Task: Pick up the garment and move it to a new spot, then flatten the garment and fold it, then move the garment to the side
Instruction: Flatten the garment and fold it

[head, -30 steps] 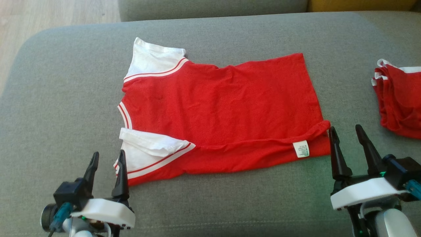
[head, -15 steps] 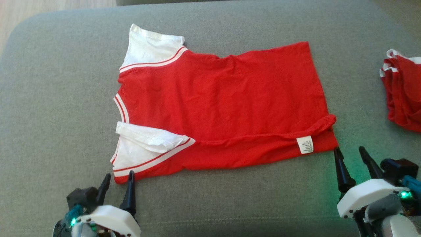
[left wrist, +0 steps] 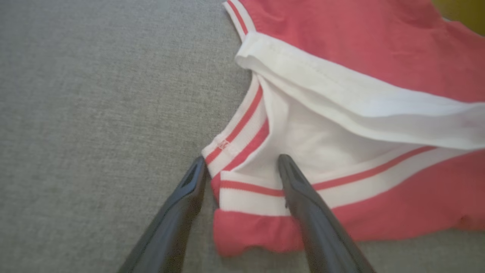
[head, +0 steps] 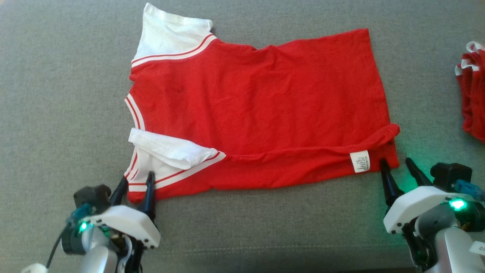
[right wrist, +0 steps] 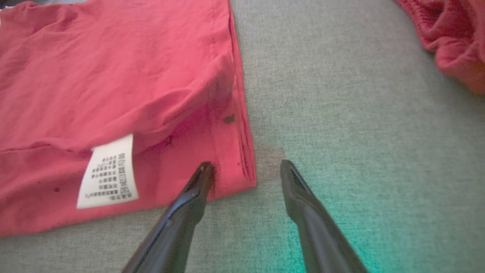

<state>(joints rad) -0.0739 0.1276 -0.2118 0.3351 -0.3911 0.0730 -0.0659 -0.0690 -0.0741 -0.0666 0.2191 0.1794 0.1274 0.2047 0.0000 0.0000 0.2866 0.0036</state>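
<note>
1. Bottom left: left gripper (head: 138,176), jaws wide, straddling the garment's (head: 257,110) white sleeve corner.
2. Bottom right: right gripper (head: 395,160) wide too, one finger over the hem corner beside the label (head: 360,162).
3. Garment lies flat mid-frame on the grey cushion (head: 57,94), with open cushion on its left.
4. Right edge: red pile (head: 473,94), well apart.

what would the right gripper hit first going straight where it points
Probably the red garment: its hem corner lies at one fingertip of the right gripper; the other faces bare grey cushion.
</note>
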